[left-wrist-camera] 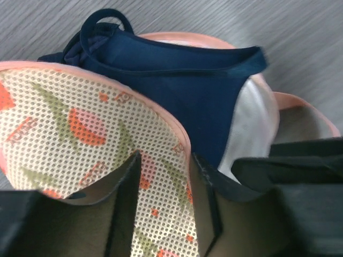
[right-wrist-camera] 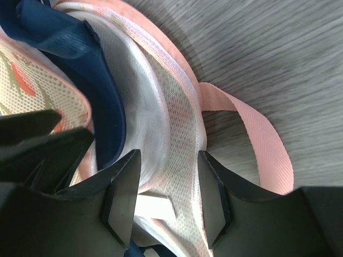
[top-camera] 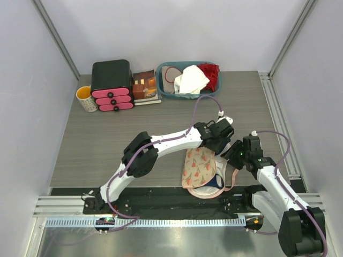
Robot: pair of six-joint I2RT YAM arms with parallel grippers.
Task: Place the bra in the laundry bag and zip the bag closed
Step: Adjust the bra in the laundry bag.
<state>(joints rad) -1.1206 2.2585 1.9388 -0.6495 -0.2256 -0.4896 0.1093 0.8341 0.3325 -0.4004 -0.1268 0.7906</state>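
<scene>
1. The laundry bag (top-camera: 199, 163) is open, with its flowery lid up. The bra (top-camera: 215, 182) lies inside it.
2. The basket (top-camera: 159, 80) at the back holds a white cloth (top-camera: 191, 80) and a red garment (top-camera: 210, 75).
3. The bag sits at the near edge of the table (top-camera: 107, 139), well apart from the basket.
4. The wrist views show the fingers. The left gripper (left-wrist-camera: 163, 209) has the lid between them. The right gripper (right-wrist-camera: 167, 201) has the bag's white wall between them. I cannot tell if they squeeze.
</scene>
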